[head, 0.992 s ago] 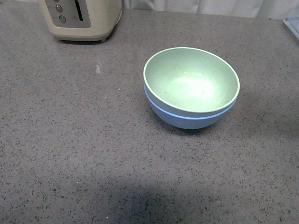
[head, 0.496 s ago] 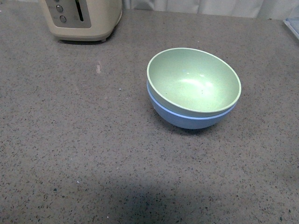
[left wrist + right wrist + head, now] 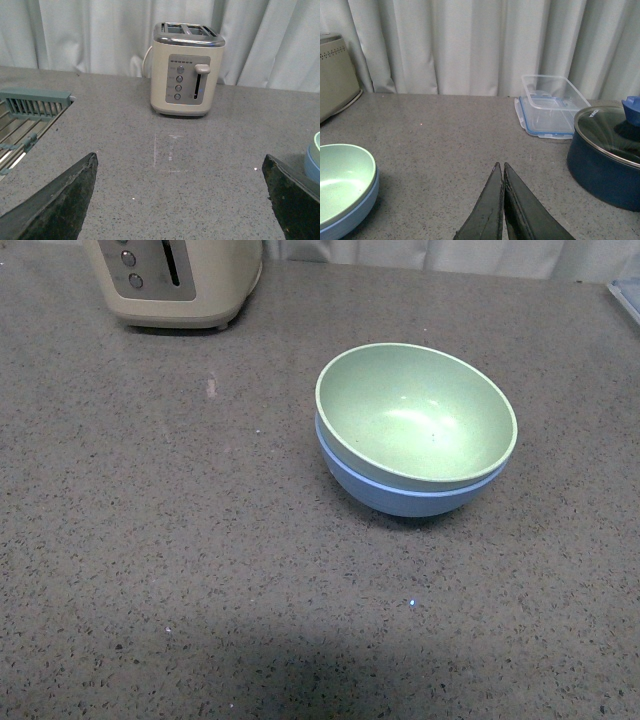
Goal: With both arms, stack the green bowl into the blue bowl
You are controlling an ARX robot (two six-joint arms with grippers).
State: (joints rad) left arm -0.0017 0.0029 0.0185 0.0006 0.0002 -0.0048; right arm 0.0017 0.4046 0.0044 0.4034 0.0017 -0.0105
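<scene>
Green bowl [image 3: 415, 415] nested in blue bowl [image 3: 400, 495], left gripper [image 3: 180, 200] spread wide, right gripper [image 3: 502, 172] closed, empty

kitchen | speckled countertop [image 3: 200, 540] | toaster [image 3: 186, 69] | lidded pot [image 3: 607, 155] | dish rack [image 3: 27, 117]

My front camera looks steeply down on the counter [image 3: 150, 540], close in, with the toaster [image 3: 180, 280] at 11 o'clock. My left wrist camera sits low, facing level across the counter at that same toaster [image 3: 187, 70], curtain behind. My right wrist camera, equally low, faces the curtain too, sharing the stacked bowls [image 3: 345, 187] with the front view.
</scene>
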